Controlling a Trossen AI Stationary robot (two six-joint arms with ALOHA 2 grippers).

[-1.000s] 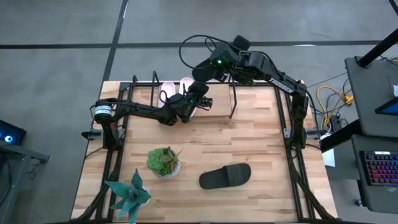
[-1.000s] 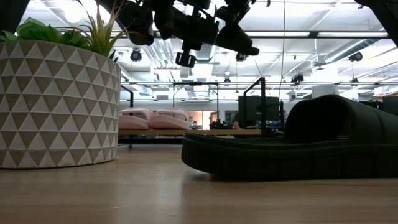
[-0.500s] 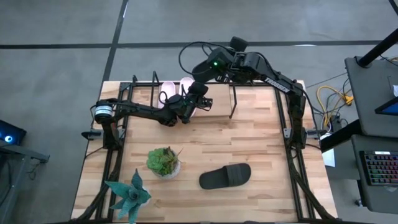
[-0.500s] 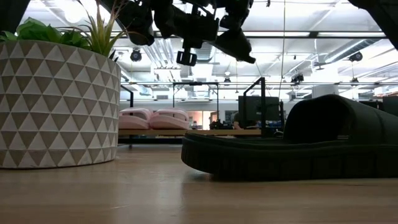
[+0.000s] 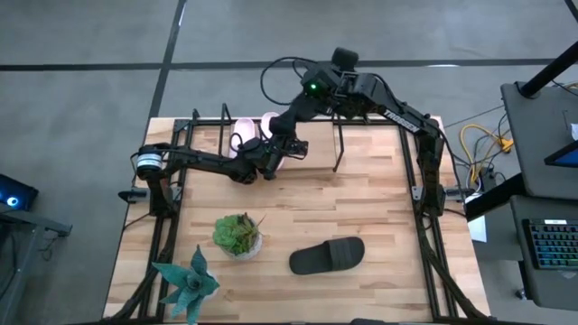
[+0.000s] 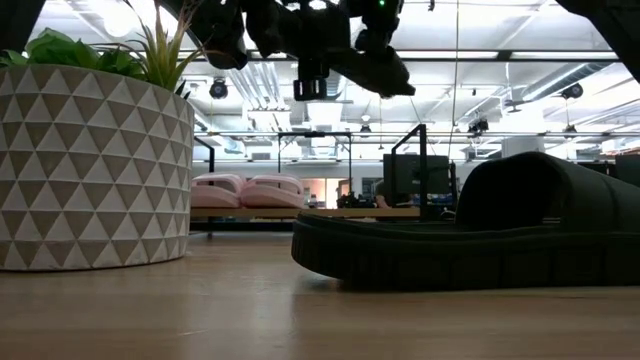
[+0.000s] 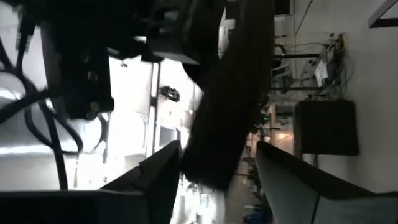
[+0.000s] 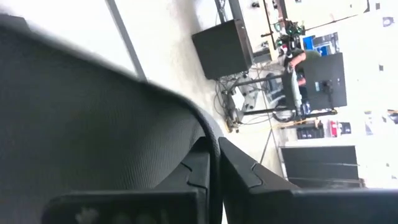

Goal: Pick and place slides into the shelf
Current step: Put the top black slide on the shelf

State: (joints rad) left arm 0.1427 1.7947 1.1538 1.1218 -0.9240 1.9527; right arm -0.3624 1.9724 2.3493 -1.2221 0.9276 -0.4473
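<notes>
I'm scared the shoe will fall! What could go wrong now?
1. The right pincer pinches only the thin edge of the held black slide, and the left pincer is open around it, so it could slip.
2. Both arms crowd close by the pink slides on the shelf, so a move might knock them.

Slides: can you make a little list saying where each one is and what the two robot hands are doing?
pink slides: two, side by side on the shelf
loose black slide: flat on the table, beside the potted plant
held black slide: in the air by the shelf
right gripper: shut on the held black slide's edge
left gripper: open, fingers either side of that slide
</notes>
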